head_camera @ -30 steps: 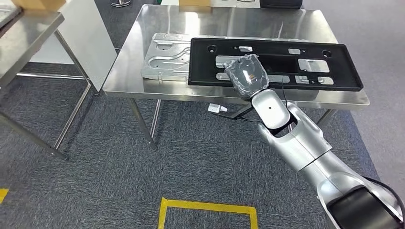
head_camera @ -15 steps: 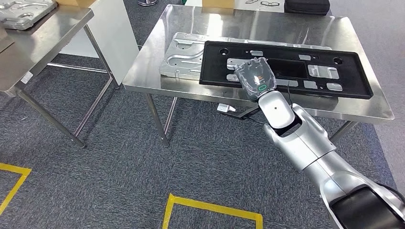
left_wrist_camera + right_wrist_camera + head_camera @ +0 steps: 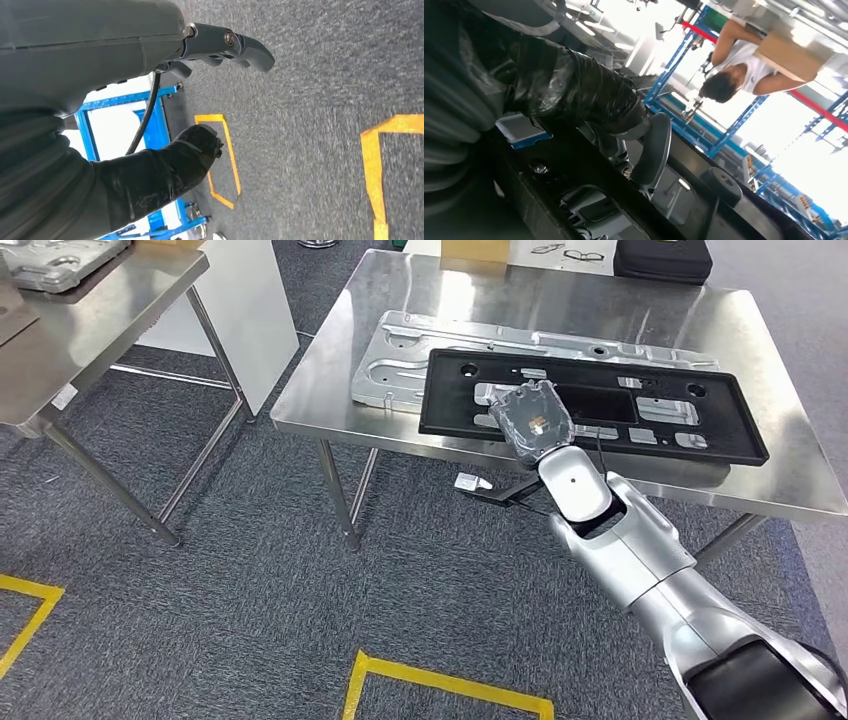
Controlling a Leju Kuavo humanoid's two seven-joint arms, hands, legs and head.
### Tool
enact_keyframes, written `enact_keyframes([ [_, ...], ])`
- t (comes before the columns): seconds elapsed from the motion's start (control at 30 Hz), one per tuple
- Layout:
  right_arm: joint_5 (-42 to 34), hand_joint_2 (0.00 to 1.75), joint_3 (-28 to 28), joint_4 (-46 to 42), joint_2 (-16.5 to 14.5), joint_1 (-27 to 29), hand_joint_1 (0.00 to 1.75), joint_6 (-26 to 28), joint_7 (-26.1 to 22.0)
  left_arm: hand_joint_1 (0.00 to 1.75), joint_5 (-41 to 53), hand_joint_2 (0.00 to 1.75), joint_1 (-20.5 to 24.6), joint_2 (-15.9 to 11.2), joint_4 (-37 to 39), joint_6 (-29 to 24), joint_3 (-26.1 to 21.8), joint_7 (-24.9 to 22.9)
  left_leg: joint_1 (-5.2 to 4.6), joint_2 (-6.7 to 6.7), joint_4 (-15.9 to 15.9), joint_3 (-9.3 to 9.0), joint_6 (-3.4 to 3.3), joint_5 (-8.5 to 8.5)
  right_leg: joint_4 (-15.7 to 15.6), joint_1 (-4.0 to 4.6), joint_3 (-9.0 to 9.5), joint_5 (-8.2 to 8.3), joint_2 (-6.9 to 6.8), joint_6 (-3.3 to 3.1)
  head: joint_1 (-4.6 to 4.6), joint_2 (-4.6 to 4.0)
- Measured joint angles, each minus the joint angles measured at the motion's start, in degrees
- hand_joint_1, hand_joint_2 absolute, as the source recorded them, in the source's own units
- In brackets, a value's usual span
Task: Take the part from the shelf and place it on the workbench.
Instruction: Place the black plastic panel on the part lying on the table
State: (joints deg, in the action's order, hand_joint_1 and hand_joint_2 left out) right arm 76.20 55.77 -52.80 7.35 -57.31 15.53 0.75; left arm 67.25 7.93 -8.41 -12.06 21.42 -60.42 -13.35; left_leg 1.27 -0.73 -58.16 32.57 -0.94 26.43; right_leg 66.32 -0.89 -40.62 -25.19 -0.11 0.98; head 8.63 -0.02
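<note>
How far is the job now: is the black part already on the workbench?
Done: the black part is above the workbench, over a silver plate. In hand: the right hand grips its near edge. Left: setting it down, letting go and pulling the arm back.

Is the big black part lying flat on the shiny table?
Not yet: the black part is above the table, over a silver plate, held by the right robot hand.

grey carpet, yellow floor tape
</note>
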Motion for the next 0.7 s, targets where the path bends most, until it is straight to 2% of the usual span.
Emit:
enact_keyframes([
  [0.03, 0.0, 1.75, 0.0, 0.1, 0.1, -0.1, 1.75, 0.0, 0.0, 0.0, 0.0, 1.75, 0.0, 0.0, 0.0, 0.0, 0.0, 0.0, -0.01, -0.05, -0.1, -0.29, 0.25, 0.37, -3.5, 0.17, 1.11, 1.35, 0.02, -0.23, -0.01, 0.0],
  [0.07, 0.0, 1.75, 0.0, 0.1, 0.1, -0.1, 1.75, 0.1, 0.0, 0.0, 0.0, 1.75, 0.0, 0.0, 0.0, 0.0, 0.0, 0.0, -0.03, -0.07, 0.0, -0.4, 0.55, 0.65, -5.6, 0.35, 1.89, 2.03, 0.06, -0.57, 0.0, 0.0],
  [0.17, 0.2, 1.75, 0.0, 0.3, 0.2, 0.1, 1.75, 0.3, 0.1, 0.0, -0.1, 1.75, 0.1, -0.1, 0.0, 0.0, 0.0, 0.1, -0.08, -0.04, 0.0, -0.83, 1.63, 1.0, -6.9, 0.61, 2.88, 1.7, 0.12, -1.79, 0.0, 0.0],
  [0.23, 0.4, 1.75, 0.0, 0.4, 0.3, 0.2, 1.75, 0.4, 0.1, 0.0, -0.1, 1.75, 0.1, -0.1, 0.0, 0.0, 0.0, 0.2, -0.01, 0.19, -2.3, -0.12, 2.07, 1.32, -7.3, 0.44, 3.97, 1.38, 0.08, -2.56, 0.01, 0.0],
  [0.27, 0.5, 1.75, 0.0, 0.5, 0.3, 0.2, 1.75, 0.5, 0.1, 0.0, -0.1, 1.75, 0.1, -0.1, 0.0, 0.1, 0.0, 0.2, 0.03, 0.31, -5.1, 1.39, 2.22, 1.89, -7.5, 0.38, 4.57, 1.14, 0.07, -2.87, 0.02, 0.0],
  [0.33, 0.6, 1.75, -0.1, 0.6, 0.2, 0.3, 1.75, 0.6, 0.1, 0.0, -0.1, 1.75, 0.1, -0.1, 0.0, 0.1, 0.0, 0.3, 0.05, 0.43, -12.5, 5.98, 2.49, 4.19, -7.6, 0.51, 5.49, 0.36, 0.1, -3.28, 0.04, 0.0],
  [0.37, 0.6, 1.75, -0.1, 0.7, 0.2, 0.5, 1.75, 0.7, 0.0, 0.0, -0.1, 1.75, 0.1, -0.1, 0.0, 0.1, 0.0, 0.3, 0.04, 0.43, -15.2, 8.13, 2.57, 5.37, -7.6, 0.61, 5.98, -0.1, 0.12, -3.34, 0.03, 0.0],
  [0.4, 0.6, 1.75, -0.1, 0.8, 0.2, 0.7, 1.75, 0.7, 0.0, 0.0, -0.1, 1.75, 0.0, -0.1, 0.0, 0.1, 0.0, 0.4, 0.03, 0.43, -16.3, 9.52, 2.56, 5.81, -7.6, 0.71, 6.59, -0.61, 0.13, -3.36, 0.03, 0.0],
  [0.43, 0.6, 1.75, -0.1, 0.9, 0.2, 0.8, 1.75, 0.7, 0.0, 0.0, -0.1, 1.75, 0.0, -0.1, 0.0, 0.1, 0.0, 0.4, 0.01, 0.43, -15.3, 9.95, 2.42, 5.05, -7.6, 0.8, 7.31, -1.16, 0.14, -3.34, 0.03, 0.0],
  [0.47, 0.6, 1.75, -0.1, 1.0, 0.2, 0.9, 1.75, 0.7, 0.0, 0.0, -0.1, 1.75, -0.1, -0.1, 0.0, 0.1, 0.0, 0.4, -0.03, 0.44, -12.4, 9.4, 2.15, 3.0, -7.6, 0.89, 8.14, -1.75, 0.14, -3.3, 0.03, 0.0],
  [0.5, 0.6, 1.75, -0.1, 1.0, 0.1, 1.0, 1.75, 0.7, 0.1, 0.0, -0.1, 1.75, -0.2, -0.1, 0.0, 0.1, 0.0, 0.4, -0.12, 0.47, -8.3, 8.27, 1.73, -0.09, -7.6, 0.96, 8.91, -2.39, 0.13, -3.24, 0.03, 0.0],
  [0.53, 0.6, 1.75, 0.0, 1.0, 0.1, 1.0, 1.75, 0.7, 0.1, 0.0, -0.1, 1.75, -0.3, -0.2, 0.0, 0.1, 0.0, 0.4, -0.32, 0.54, -4.7, 7.23, 1.33, -2.46, -7.5, 1.05, 9.62, -2.98, 0.13, -3.08, 0.02, 0.0],
  [0.57, 0.6, 1.75, 0.0, 1.1, 0.0, 0.9, 1.75, 0.8, 0.1, 0.0, -0.1, 1.75, -0.3, -0.3, 0.0, 0.1, 0.0, 0.4, -0.56, 0.58, -2.0, 6.32, 0.96, -4.0, -7.6, 1.11, 10.06, -3.51, 0.13, -2.82, 0.01, 0.0],
  [0.6, 0.6, 1.75, 0.0, 1.1, 0.0, 0.9, 1.75, 0.9, 0.1, 0.0, -0.1, 1.75, -0.3, -0.4, 0.0, 0.1, 0.0, 0.4, -0.79, 0.61, -0.5, 5.84, 0.63, -4.7, -7.7, 1.14, 10.36, -3.92, 0.14, -2.49, 0.01, 0.0],
  [0.7, 0.6, 1.75, -0.1, 1.2, -0.1, 0.9, 1.75, 1.0, 0.0, 0.0, -0.2, 1.75, -0.2, -0.5, 0.0, 0.1, 0.0, 0.4, -0.84, 0.5, 0.6, 4.2, -0.2, -4.04, -7.1, 1.15, 11.11, -4.06, 0.17, -1.47, 0.02, 0.0],
])
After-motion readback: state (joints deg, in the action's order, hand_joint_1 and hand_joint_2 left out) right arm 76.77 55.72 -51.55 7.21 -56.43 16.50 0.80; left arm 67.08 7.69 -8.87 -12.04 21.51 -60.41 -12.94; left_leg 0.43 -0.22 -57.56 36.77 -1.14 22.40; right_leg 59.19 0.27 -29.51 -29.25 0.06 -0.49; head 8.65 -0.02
